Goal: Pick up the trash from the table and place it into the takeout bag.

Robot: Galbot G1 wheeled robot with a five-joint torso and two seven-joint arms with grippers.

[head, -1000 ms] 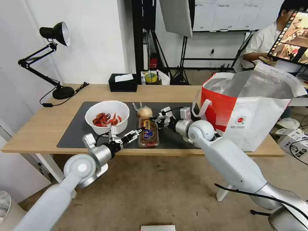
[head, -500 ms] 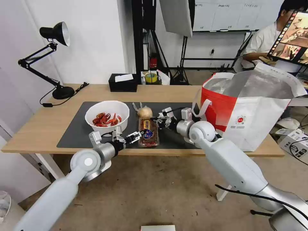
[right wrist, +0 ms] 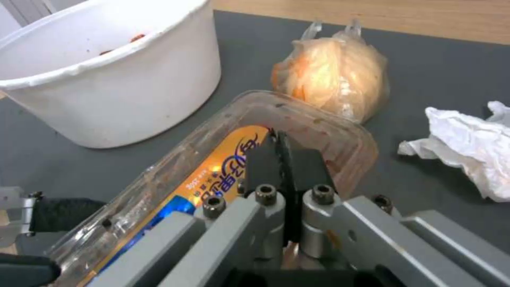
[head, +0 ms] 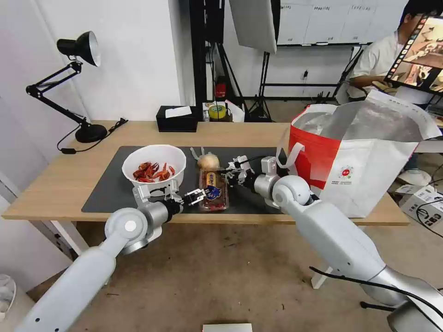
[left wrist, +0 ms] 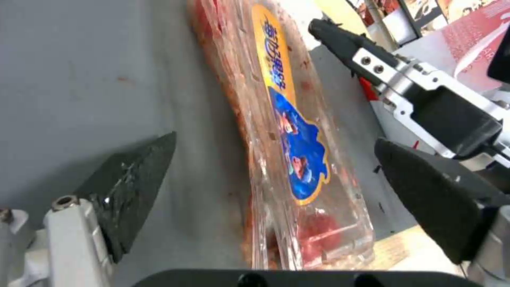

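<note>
A clear tray (head: 213, 190) with a blue-and-orange label lies on the dark mat (head: 110, 189) of the table (head: 64, 184). My left gripper (head: 196, 197) is open at its near left corner; in the left wrist view the fingers (left wrist: 133, 175) straddle the tray (left wrist: 287, 131). My right gripper (head: 229, 173) is pressed shut (right wrist: 279, 137) on the tray's (right wrist: 212, 159) far right rim. The white bowl (head: 154, 168) of red shells stands left of the tray. The knotted bag (head: 208, 161) lies just behind it. A crumpled tissue (right wrist: 467, 147) lies beside that. The takeout bag (head: 364, 157) stands open at the right.
A black tissue box (head: 176, 119) and a tape roll (head: 217, 111) sit at the table's back edge. A black desk lamp (head: 78, 50) stands at the far left. The tray lies close to the table's front edge, and the bag's white handle (head: 290, 157) hangs near my right wrist.
My left gripper has come down a little at the tray's near corner. The right gripper has barely shifted, and the tray has stayed in place.
</note>
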